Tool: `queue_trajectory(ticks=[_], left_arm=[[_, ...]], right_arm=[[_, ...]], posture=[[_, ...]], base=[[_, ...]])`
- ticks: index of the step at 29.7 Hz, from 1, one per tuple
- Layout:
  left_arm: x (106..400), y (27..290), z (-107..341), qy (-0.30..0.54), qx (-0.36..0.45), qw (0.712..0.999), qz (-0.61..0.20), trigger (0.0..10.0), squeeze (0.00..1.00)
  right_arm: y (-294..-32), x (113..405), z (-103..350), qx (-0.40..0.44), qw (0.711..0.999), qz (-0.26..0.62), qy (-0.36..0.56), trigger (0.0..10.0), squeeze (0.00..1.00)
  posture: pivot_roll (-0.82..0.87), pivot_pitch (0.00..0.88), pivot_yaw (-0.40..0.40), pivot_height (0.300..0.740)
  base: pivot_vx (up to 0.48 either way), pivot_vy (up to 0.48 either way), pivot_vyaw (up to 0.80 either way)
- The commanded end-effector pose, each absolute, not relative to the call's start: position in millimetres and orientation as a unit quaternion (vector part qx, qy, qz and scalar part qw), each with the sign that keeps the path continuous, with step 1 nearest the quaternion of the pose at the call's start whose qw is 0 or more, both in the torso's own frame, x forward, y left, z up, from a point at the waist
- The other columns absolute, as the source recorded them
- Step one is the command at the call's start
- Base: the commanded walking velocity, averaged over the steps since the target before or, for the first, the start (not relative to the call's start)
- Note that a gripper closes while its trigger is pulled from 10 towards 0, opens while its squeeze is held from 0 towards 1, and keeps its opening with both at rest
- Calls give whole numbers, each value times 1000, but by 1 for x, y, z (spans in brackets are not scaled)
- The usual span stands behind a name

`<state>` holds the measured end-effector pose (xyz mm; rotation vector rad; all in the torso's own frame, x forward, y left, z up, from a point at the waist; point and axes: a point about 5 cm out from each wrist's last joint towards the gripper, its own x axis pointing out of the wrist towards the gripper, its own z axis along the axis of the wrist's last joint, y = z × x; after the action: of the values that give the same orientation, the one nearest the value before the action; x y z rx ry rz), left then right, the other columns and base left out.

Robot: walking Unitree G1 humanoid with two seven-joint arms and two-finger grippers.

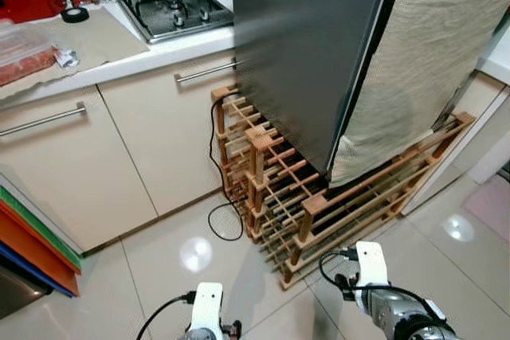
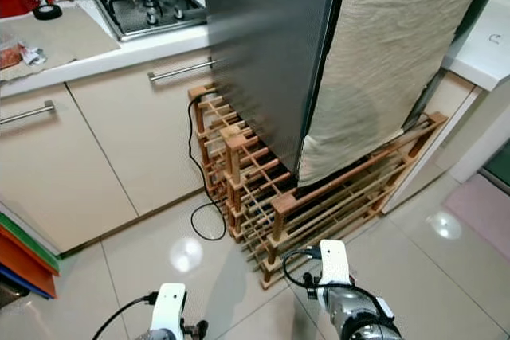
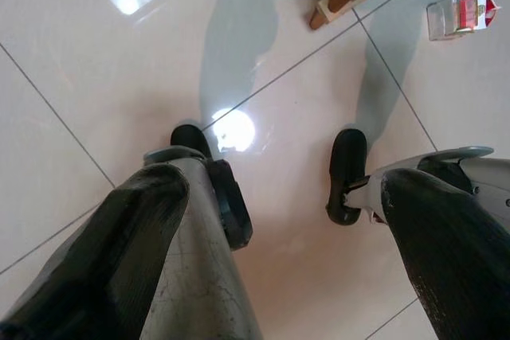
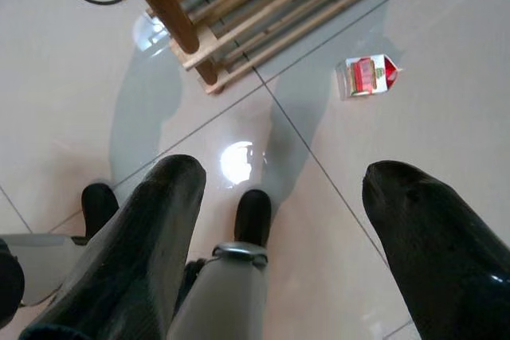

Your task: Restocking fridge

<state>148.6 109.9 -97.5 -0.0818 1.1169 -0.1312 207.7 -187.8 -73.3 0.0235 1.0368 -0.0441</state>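
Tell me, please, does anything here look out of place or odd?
Yes. A small red-and-white carton lies on its side on the floor tiles, past the corner of the wooden rack, not in the fridge. Both grippers hang open above the floor.

We are facing a fridge (image 1: 307, 53) standing on a rack (image 1: 295, 197) on the floor (image 1: 159, 276). Left of the fridge the counter (image 1: 96, 45) is carrying a hob (image 1: 171, 7), with cabinets (image 1: 119, 149) beneath. A cable (image 1: 219, 212) is lying on the floor just beside the rack. A carton (image 4: 366, 76) is lying on the floor near the rack's corner.
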Motion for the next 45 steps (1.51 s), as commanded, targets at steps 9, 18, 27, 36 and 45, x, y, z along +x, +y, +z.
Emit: queue_trajectory(ticks=[9,18,27,36,45], left_arm=[[227,131,-65,492,16,870,-32,10000,0],[234,136,-60,478,47,876,-41,10000,0],[236,131,-59,473,77,875,-66,10000,0],[239,126,-57,470,65,878,-69,10000,0],[241,124,-56,464,72,880,-77,10000,0]], right_arm=[[-187,216,-69,15,876,-34,480,10000,0],[-191,208,-73,11,873,-34,486,10000,0],[-195,204,-75,-12,871,-28,490,10000,0],[-193,202,-76,-28,869,-22,493,10000,0],[-184,204,-76,-33,871,-11,490,10000,0]], posture=[[19,0,0,740],[20,24,22,740],[14,16,20,740],[10,27,22,740],[10,33,21,740]], base=[[0,0,0],[0,0,0],[0,-380,698],[0,-213,337],[0,0,0]])
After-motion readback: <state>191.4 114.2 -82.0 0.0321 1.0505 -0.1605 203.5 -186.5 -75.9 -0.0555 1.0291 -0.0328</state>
